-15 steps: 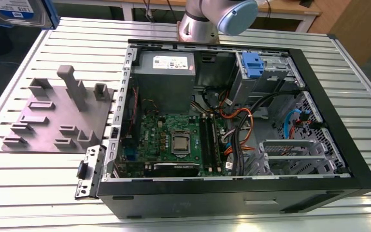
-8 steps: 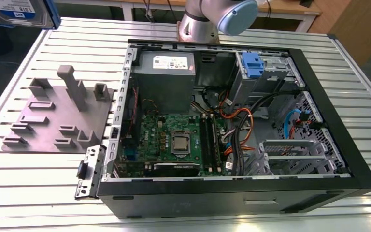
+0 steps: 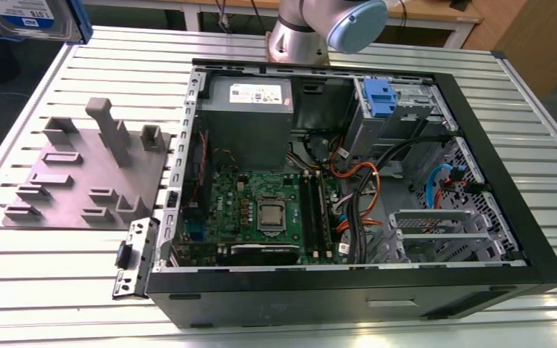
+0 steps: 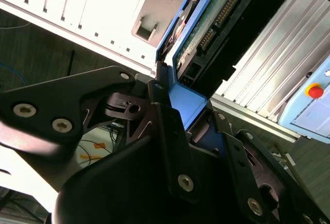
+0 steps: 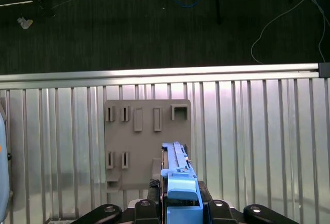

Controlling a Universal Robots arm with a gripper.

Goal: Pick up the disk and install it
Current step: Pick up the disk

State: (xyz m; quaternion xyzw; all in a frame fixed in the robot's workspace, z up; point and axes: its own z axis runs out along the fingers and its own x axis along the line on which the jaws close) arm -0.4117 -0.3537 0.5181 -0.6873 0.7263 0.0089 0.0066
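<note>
The disk point(image 3: 27, 18) hangs high at the exterior view's top left, over the far left corner of the table; its white-and-blue label and blue rail show, and the frame edge cuts it off. In the second wrist view the disk point(image 4: 216, 22) shows its green circuit board and connector, and my gripper point(image 4: 188, 105) is shut on its blue rail end, with black fingers point(image 4: 162, 110) pressed against it. In the first wrist view the disk point(image 5: 178, 175) is edge-on in my gripper point(image 5: 178, 208), held above the grey holder plate point(image 5: 147, 141).
An open black computer case point(image 3: 510, 239) lies on the slatted metal table point(image 3: 27, 290), with a grey power supply point(image 3: 249, 94), a motherboard point(image 3: 259, 210) and a drive bay with a blue latch point(image 3: 380, 98). The grey holder plate point(image 3: 75, 181) lies on the case's left.
</note>
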